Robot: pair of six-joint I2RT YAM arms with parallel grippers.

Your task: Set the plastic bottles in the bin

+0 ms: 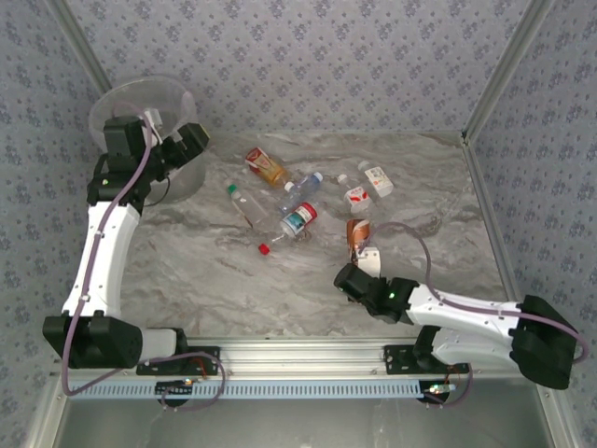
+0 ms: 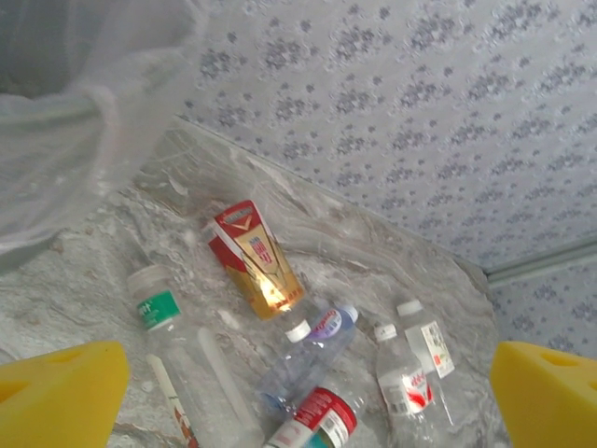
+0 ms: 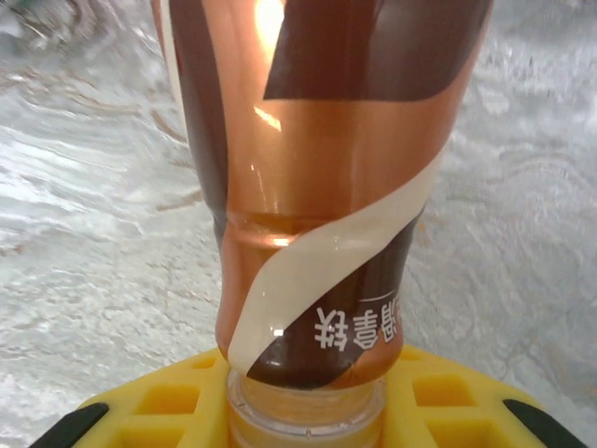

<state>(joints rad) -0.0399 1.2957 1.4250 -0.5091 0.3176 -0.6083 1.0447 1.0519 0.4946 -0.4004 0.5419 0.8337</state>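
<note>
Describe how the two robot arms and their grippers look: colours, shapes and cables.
The left arm and right arm are white tubes with black joints, and a thin mauve cable runs along each. A small green light glows on the right arm. The left gripper has plain bright yellow fingers; the right gripper has yellow fingers moulded with a square grid and black edges.

The brown-and-copper labelled plastic bottle (image 3: 317, 187) runs off the top of my right wrist view; its neck is cut off at the bottom, between my right pincer's (image 1: 367, 264) yellow pads (image 3: 448, 401). From my left wrist, the round translucent whitish bin (image 2: 75, 140) is a blurred wall cropped by the corner, and the clear red-labelled bottle (image 2: 312, 425) is cropped below.
</note>
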